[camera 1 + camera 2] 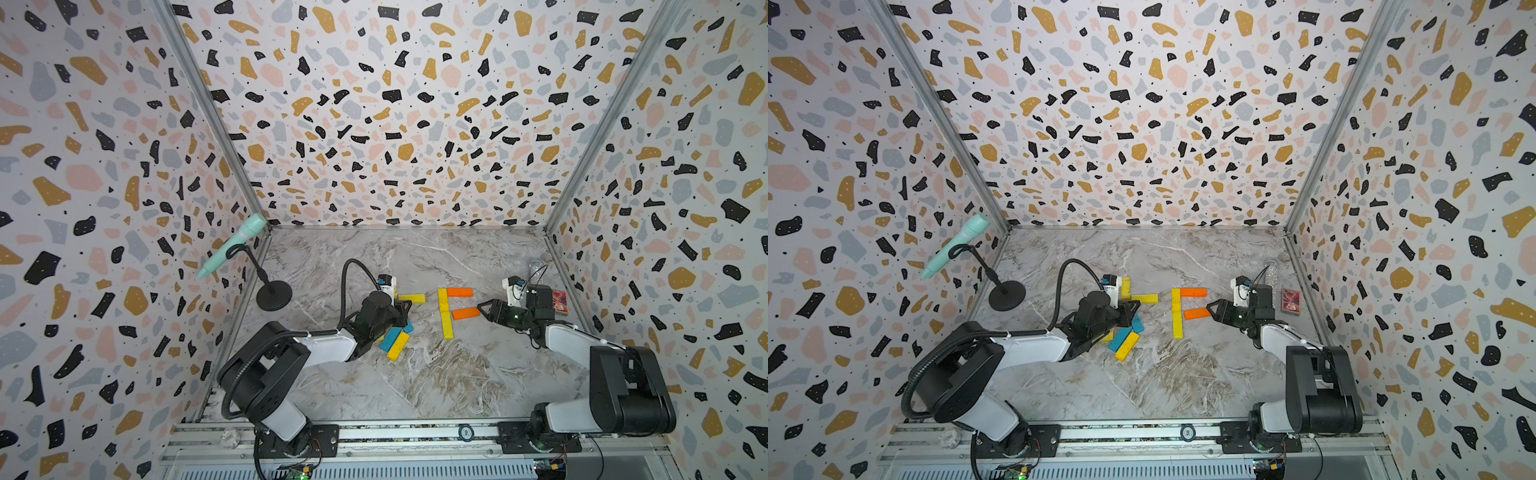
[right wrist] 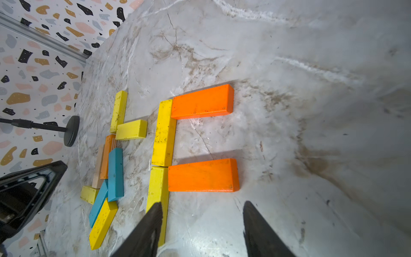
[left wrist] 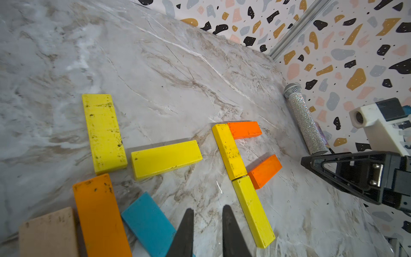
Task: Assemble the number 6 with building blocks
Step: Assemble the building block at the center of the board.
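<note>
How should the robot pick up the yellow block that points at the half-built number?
Probably at its middle, from straight above, pinching across the narrow width. The yellow block lies flat on the table with both long sides free, while one short end sits close to the neighbouring yellow block.

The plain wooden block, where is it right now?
In the left wrist view, the plain wooden block lies flat in the loose pile on the robot's left side, right alongside the darker orange block and away from the half-built number.
</note>
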Available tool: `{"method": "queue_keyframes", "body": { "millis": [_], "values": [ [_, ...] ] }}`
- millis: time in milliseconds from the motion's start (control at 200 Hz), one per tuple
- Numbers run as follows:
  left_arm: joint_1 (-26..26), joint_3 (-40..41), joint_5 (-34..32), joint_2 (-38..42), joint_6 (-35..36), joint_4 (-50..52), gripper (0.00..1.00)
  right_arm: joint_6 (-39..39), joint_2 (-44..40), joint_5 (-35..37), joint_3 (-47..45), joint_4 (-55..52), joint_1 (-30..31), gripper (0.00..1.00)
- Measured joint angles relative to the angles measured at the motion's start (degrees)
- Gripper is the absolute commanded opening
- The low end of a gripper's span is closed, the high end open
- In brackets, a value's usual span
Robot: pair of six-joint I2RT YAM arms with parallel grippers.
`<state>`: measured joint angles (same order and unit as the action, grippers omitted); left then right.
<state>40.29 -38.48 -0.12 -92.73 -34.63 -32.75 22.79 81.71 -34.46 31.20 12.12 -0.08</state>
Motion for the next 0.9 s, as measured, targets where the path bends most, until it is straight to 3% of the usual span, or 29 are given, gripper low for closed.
{"method": "queue_keyframes", "body": {
  "millis": [265,901],
  "values": [
    [2.7,-6.9,0.3,-7.6,-1.0,-0.7,0.07,0.0,7.3,-5.0,0.3,3.7,-1.7,0.61],
    [3.3,-7.3,3.6,-13.4,-1.8,-1.7,0.02,2.3,14.5,-8.8,2.0,11.4,-1.8,0.61]
  ]
}}
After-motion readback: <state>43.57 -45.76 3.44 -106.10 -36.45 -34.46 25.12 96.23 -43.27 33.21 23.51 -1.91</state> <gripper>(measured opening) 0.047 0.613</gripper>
